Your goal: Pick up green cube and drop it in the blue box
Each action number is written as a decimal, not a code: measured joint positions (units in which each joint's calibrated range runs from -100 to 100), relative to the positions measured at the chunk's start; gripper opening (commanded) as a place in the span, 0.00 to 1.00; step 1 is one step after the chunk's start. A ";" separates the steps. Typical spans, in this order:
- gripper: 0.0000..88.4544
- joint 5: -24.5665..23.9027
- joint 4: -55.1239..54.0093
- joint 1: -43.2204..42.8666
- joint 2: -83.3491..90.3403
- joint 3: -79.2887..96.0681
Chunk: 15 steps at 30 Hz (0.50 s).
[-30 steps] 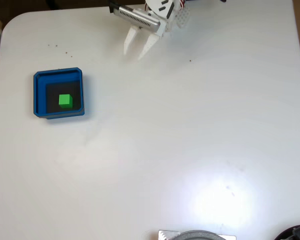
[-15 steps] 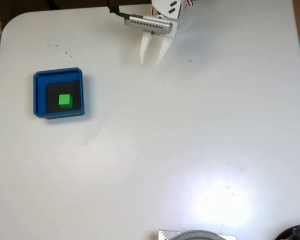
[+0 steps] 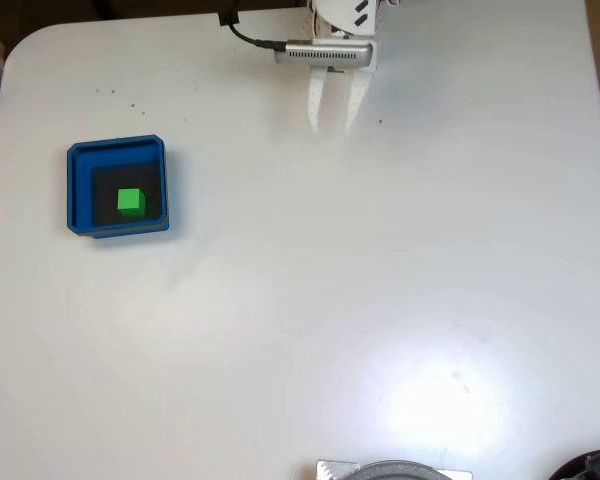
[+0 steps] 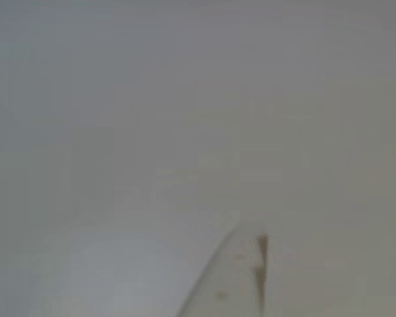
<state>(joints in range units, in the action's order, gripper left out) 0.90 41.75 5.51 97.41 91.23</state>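
**benchwatcher:** Fixed view from where I'm standing: big white table (image 3: pixel 380 300), the blue box (image 3: pixel 78 190) out near its left edge, and the green cube (image 3: pixel 131 201) sitting flat on the box's dark floor, well inside the walls. The gripper (image 3: pixel 332 125) hangs at the top edge of the table, well apart from the box, fingers a narrow gap apart with nothing between them.

**solderpaws:** So the drop looks done to me. What's left, just parking?

**benchwatcher:** That's my read. Best thing is to pull the arm back without swinging over the box, so nothing clips a wall and tips the cube out. The other view is a blurry grey wash with one pale fingertip (image 4: pixel 241 277) poking up at the bottom, not much help.
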 measured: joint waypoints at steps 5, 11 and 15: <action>0.20 -0.05 0.00 -5.90 0.00 0.00; 0.20 -0.05 0.00 -11.30 0.00 0.00; 0.20 -0.05 0.00 -12.73 0.00 0.00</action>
<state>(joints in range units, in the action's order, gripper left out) 0.85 41.75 -7.22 97.41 91.23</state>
